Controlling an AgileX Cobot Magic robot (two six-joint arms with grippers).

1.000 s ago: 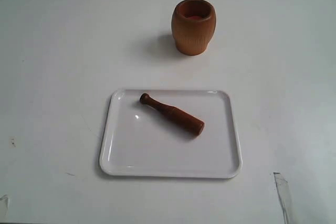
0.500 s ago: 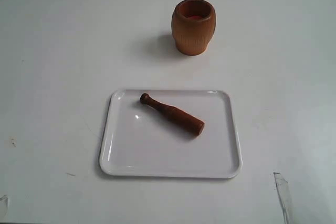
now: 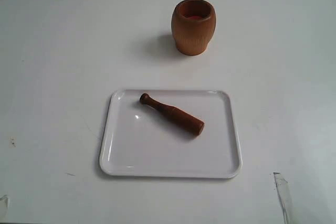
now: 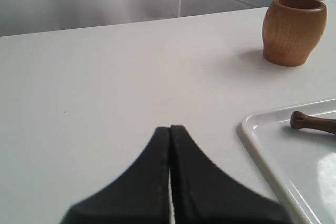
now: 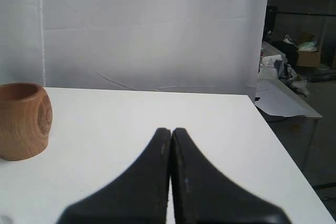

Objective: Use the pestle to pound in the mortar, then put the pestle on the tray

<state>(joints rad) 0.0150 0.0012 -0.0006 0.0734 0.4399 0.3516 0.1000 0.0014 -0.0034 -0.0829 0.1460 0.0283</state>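
Observation:
The light-brown wooden mortar (image 3: pixel 193 26) stands upright on the white table, behind the tray; it also shows in the left wrist view (image 4: pixel 294 30) and the right wrist view (image 5: pixel 23 120). The dark reddish-brown pestle (image 3: pixel 171 114) lies flat and diagonal inside the white tray (image 3: pixel 121 156), knob end toward the back left. Its knob (image 4: pixel 299 120) and the tray's rim (image 4: pixel 262 150) show in the left wrist view. My left gripper (image 4: pixel 170 128) is shut and empty over bare table beside the tray. My right gripper (image 5: pixel 171 129) is shut and empty, off to one side of the mortar. Neither gripper appears in the exterior view.
The white table (image 3: pixel 63 51) runs to a far edge against a grey backdrop. Its side edge (image 5: pixel 278 140) drops off beyond the right gripper, with clutter behind. A small scuff (image 3: pixel 281 187) marks the table's front right corner.

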